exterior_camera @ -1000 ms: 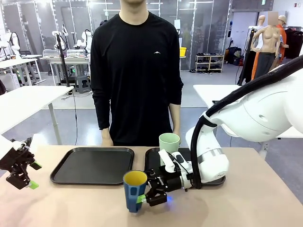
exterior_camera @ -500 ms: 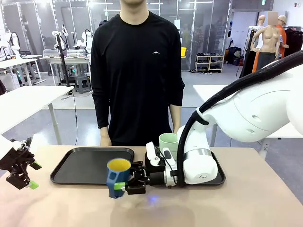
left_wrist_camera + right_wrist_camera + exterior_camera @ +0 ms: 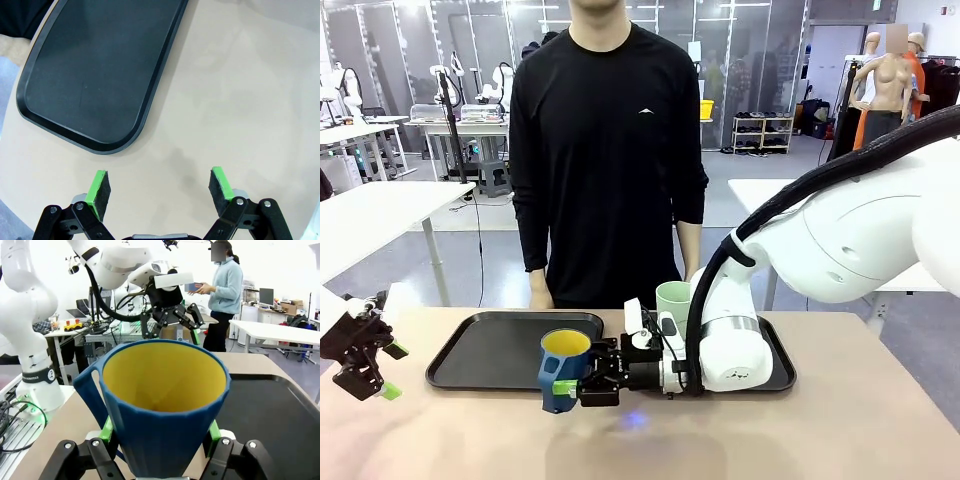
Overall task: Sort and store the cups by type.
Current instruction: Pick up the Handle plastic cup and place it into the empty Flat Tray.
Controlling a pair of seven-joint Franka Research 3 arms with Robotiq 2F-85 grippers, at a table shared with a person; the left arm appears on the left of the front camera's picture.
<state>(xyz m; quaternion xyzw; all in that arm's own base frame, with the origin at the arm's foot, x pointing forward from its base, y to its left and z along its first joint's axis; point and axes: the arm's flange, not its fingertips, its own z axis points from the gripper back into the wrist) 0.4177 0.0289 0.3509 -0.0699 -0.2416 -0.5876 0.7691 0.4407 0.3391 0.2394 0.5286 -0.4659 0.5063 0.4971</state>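
- The beige table [image 3: 840,430] fills the lower frame; a person in black [image 3: 608,150] stands top centre.
- Two black trays: the left tray [image 3: 490,350] lower left of centre, the right tray [image 3: 775,345] under my right arm.
- My right pincer [image 3: 582,380], clenched on the dark blue mug [image 3: 560,372], holds it lifted at the left tray's near right corner.
- The mint-green tumbler [image 3: 673,300] stands on the right tray, left of its centre.
- My left pincer [image 3: 159,192], at lower left, is spread wide, grasping nothing.

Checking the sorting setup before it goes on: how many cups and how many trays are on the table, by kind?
Blue mug: 1
Mint-green tumbler: 1
Black trays: 2, the left tray and the right tray
Total: 4
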